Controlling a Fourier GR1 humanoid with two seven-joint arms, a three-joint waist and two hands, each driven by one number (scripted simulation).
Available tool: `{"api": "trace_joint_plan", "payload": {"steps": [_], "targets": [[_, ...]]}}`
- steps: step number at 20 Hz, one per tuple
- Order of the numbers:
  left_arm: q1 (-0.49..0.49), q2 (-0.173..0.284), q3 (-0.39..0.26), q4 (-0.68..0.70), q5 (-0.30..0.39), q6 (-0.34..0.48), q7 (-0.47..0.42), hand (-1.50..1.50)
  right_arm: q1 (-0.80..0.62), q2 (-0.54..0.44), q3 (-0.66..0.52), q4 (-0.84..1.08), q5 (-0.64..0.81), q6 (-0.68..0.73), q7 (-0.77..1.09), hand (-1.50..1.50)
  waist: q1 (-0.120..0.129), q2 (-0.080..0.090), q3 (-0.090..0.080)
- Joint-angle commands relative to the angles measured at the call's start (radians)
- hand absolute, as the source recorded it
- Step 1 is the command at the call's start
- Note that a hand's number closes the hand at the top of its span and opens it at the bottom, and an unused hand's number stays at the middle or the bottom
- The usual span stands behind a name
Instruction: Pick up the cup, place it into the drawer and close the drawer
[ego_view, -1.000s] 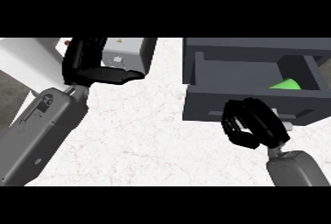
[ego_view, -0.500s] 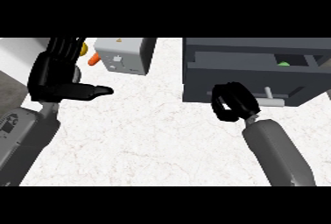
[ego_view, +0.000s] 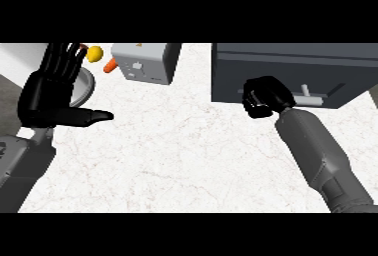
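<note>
While left hand (ego_view: 52, 97) fingers spread, right hand (ego_view: 264, 96) fingers seemingly curl against drawer (ego_view: 295, 70).

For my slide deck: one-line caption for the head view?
Right hand curled against the dark drawer front, now shut; left hand rests open at left.

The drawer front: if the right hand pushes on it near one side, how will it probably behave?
The drawer looks like a rigid, boxy unit, so it should probably slide rather than flex. The right hand sits left of the handle, so an off-centre push might skew it slightly. It seems unlikely to tip.
</note>
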Motion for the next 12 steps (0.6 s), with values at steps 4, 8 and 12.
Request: {"api": "trace_joint_plan", "payload": {"steps": [4,8,12], "targets": [[0.036,-0.013,-0.006,-0.035,0.000,-0.032,0.001,-1.50,-0.094,-0.098,-0.087,0.202,-0.036,0.021,-0.062,1.50,0.019,0.019,0.006],[0.029,-0.008,-0.003,-0.004,0.006,-0.080,-0.011,-1.50,-0.167,-0.124,-0.110,0.213,-0.059,0.087,-0.031,1.50,0.048,0.036,0.006],[-0.004,-0.015,0.013,0.011,0.023,-0.094,0.001,-1.50,-0.171,-0.116,-0.131,0.219,-0.081,0.078,-0.057,1.50,0.042,0.040,0.006]]}}
